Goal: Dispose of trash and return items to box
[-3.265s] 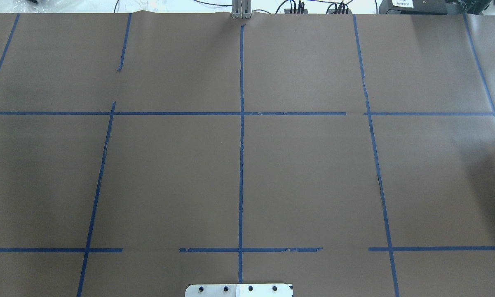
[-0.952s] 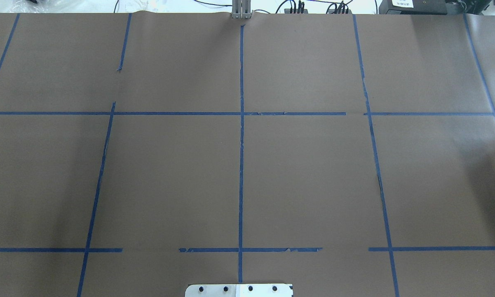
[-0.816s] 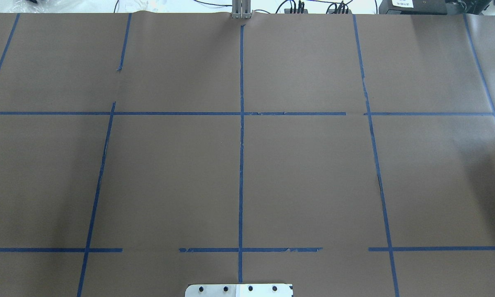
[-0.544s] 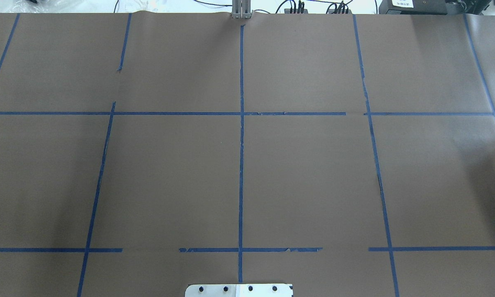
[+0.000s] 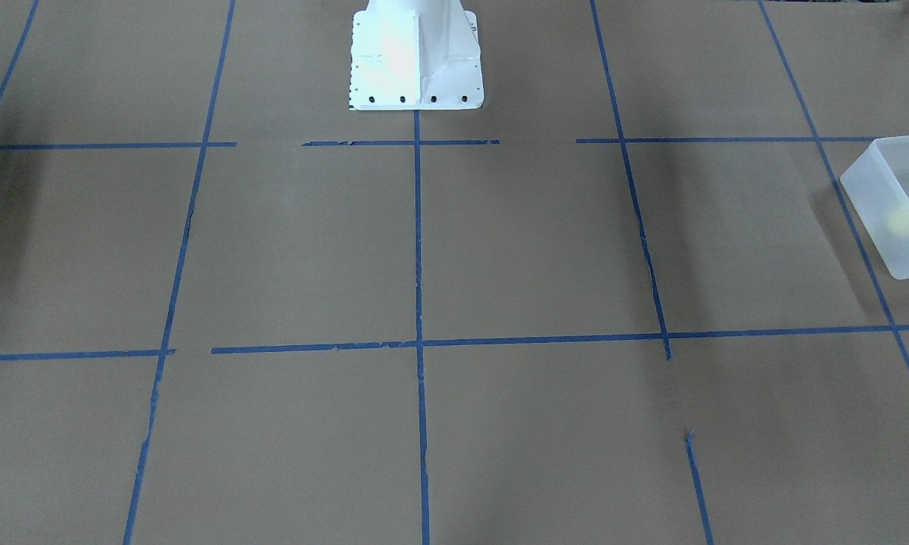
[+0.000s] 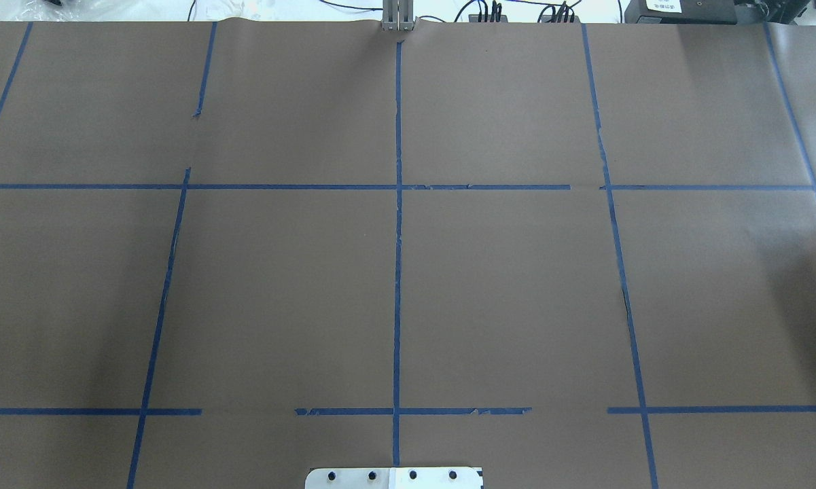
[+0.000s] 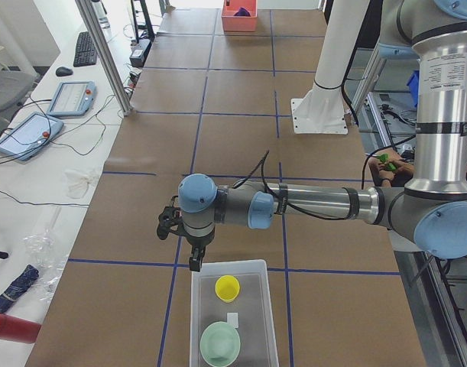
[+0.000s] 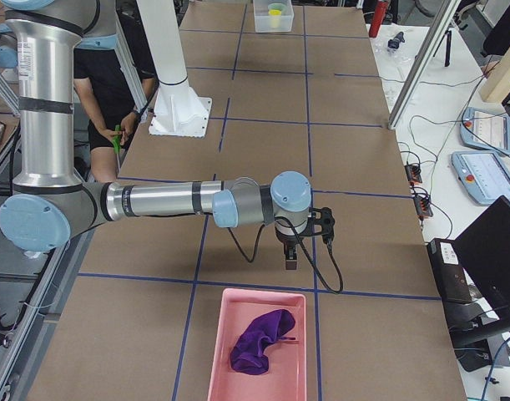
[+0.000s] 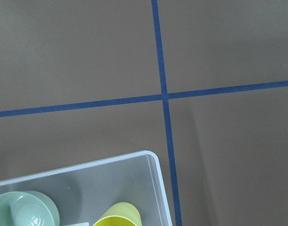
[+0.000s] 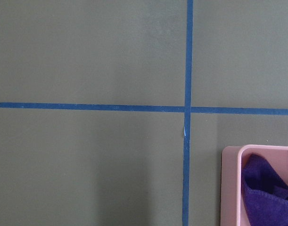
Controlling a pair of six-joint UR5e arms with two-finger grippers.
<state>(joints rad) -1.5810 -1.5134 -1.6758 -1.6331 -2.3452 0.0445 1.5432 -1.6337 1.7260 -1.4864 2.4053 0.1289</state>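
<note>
Since the yellow cup (image 7: 227,287) is seen already inside the box (image 7: 254,300), mouth up beside a pale green bowl (image 7: 220,345), its return is judged done. It is taken to be light, thin plastic, stiff enough to be pinched yet smooth and tapered, so an outside grip low down could be squeezed off. The rim is judged the better hold, one finger within and one without. The left gripper (image 7: 195,264) is held just beside a corner of the box; whether it is released or clenched cannot be told. The same is said of the right gripper (image 8: 290,264), held near a pink tray (image 8: 219,352) in which a purple cloth (image 8: 259,341) is laid.
</note>
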